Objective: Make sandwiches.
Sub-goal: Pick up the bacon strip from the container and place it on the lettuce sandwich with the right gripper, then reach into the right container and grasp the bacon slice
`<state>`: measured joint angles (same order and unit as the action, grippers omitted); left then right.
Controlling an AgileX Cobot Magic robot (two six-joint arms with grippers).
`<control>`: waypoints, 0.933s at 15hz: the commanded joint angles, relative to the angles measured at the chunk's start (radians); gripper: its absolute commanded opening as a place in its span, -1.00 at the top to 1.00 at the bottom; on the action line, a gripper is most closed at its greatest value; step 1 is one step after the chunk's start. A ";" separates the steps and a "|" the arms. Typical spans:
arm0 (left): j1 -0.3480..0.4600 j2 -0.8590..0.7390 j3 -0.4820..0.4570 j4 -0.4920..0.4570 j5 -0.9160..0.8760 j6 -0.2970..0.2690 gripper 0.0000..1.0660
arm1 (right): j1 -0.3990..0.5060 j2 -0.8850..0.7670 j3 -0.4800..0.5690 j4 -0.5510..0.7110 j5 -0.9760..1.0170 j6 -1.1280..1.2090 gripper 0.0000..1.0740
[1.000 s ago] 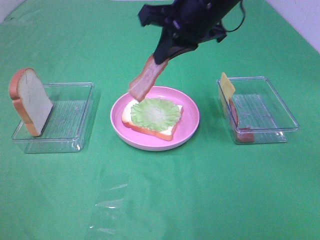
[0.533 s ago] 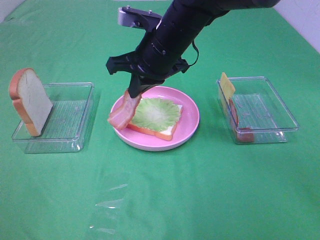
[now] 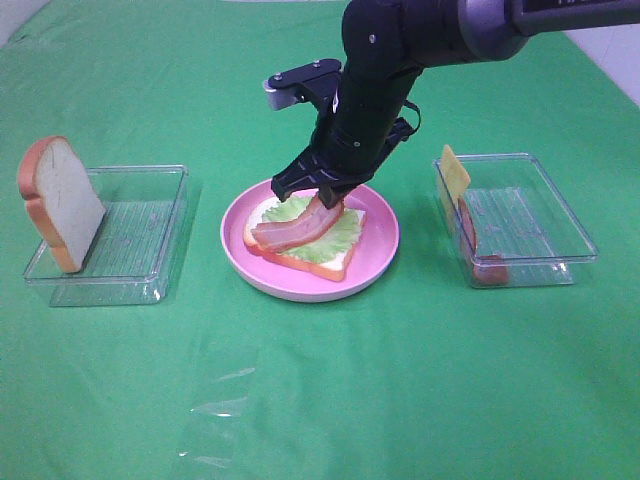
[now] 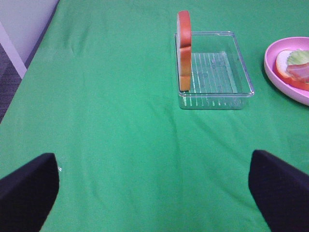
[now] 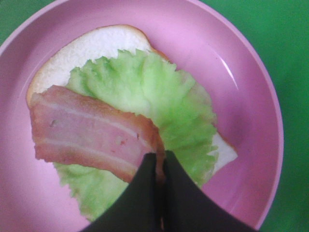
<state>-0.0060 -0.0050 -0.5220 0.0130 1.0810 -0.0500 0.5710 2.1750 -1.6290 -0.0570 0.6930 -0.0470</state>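
On the pink plate (image 3: 382, 250) lies a white bread slice (image 3: 318, 265) with orange-brown crust, topped by pale green lettuce (image 3: 342, 230). A reddish-brown bacon strip (image 3: 288, 232) rests across the lettuce. My right gripper (image 3: 326, 206) is shut on the strip's far end, just above the sandwich. The right wrist view shows the same: right gripper (image 5: 158, 166) pinching the bacon (image 5: 89, 137) over lettuce (image 5: 164, 96), bread (image 5: 94, 46) and plate (image 5: 241, 53). My left gripper (image 4: 154, 191) hangs open over bare cloth, away from the plate (image 4: 289, 89).
A clear tray (image 3: 140, 240) at the left has a second bread slice (image 3: 62, 200) leaning on its outer wall, seen edge-on as bread slice (image 4: 183, 50) in tray (image 4: 217, 92). A clear tray (image 3: 535, 225) at the right holds a cheese square (image 3: 455, 172) and another bacon strip (image 3: 470, 235).
My right gripper came down with the bacon from above the plate, swung over its left rim, and now the strip lies flat across the lettuce. The left arm has not moved.
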 commanded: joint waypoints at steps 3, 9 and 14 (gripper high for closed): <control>0.003 -0.004 0.004 -0.004 -0.005 0.002 -0.88 | 0.000 0.005 -0.004 -0.036 -0.042 -0.009 1.00; 0.003 -0.004 0.004 -0.004 -0.005 0.002 -0.88 | 0.002 -0.045 -0.028 -0.041 -0.006 -0.027 -0.83; 0.003 -0.004 0.004 -0.004 -0.005 0.003 -0.88 | 0.001 -0.138 -0.209 -0.059 0.260 -0.020 -0.83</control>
<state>-0.0060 -0.0050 -0.5220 0.0130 1.0810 -0.0500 0.5710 2.0470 -1.8290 -0.1060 0.9260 -0.0630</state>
